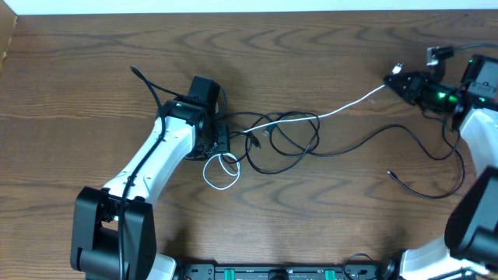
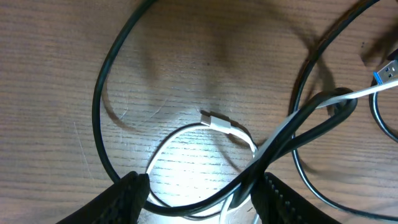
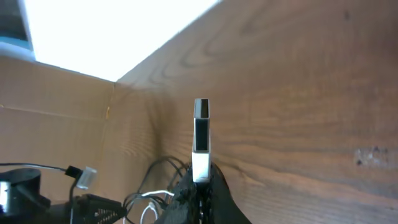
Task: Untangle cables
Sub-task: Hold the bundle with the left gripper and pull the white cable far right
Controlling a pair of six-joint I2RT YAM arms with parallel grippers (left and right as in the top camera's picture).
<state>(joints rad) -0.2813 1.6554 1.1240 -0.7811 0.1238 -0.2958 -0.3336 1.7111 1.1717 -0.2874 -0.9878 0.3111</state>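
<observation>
Your left pincer [image 2: 205, 200] hovers spread at the left edge of the tangle [image 1: 284, 138], holding nothing. A black cable [image 2: 99, 106] and the loose loop of the white cable [image 2: 163, 149] lie between its fingers [image 2: 134, 193]. Close there and you may pinch both cords together, tightening the knot rather than freeing it. The white cable threads through the tangle on the desk [image 1: 327, 225] and runs nearly straight to the right of it. There your right pincer [image 3: 201, 179] is pressed together on its plug [image 3: 201, 127]. Pull harder that way and the line could cinch the black loops, or the plug could slip out.
</observation>
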